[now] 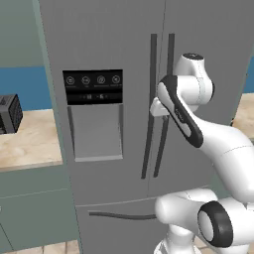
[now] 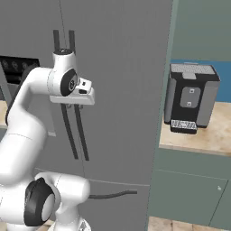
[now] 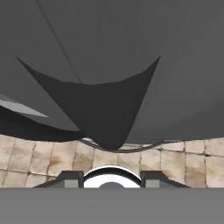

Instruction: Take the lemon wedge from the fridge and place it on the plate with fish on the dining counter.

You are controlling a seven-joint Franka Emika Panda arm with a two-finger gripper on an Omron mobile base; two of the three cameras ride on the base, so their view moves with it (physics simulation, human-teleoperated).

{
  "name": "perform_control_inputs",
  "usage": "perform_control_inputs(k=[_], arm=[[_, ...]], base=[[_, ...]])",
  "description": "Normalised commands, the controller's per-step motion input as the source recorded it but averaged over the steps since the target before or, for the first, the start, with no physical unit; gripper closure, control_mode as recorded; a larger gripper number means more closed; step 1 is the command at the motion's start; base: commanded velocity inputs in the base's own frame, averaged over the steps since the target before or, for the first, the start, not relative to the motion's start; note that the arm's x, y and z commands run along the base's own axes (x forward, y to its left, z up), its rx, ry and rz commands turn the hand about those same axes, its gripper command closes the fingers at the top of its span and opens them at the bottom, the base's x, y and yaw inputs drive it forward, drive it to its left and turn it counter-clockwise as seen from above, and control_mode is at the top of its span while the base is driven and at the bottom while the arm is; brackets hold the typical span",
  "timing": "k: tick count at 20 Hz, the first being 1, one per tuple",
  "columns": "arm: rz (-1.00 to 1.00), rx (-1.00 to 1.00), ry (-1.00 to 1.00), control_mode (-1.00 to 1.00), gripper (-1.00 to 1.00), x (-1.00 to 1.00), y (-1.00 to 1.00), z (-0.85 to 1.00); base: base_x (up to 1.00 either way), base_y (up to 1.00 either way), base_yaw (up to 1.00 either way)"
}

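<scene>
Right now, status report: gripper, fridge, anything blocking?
Gripper up against the fridge door handles, open, holding nothing. Both doors shut; lemon wedge not visible. Nothing in the way but the doors.

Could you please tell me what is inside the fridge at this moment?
Nothing inside can be seen: both doors of the fridge are shut, their dark bar handles side by side. The gripper sits at those handles. Any contents, the lemon wedge included, are covered by the doors.

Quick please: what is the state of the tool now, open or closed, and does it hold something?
Tool: open, the two finger tips stand apart and nothing is between them; it is up close to the closed fridge at the door handles.
</scene>
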Motion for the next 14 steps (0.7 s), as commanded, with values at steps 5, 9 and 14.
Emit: perform_control_inputs(k=[5, 9, 14], arm=[[0.0, 0.0, 0.02, -1.0, -1.0, 0.0, 0.1, -0.02], [-0.05, -0.01, 0.03, -1.0, -1.0, -0.07, 0.39, -0.13], [0.0, 0.0, 0.0, 1.0, -1.0, 0.0, 0.0, 0.0]], base=[[0.0, 0.0, 0.0], [0.0, 0.0, 0.0], [-0.9, 0.0, -0.15]])
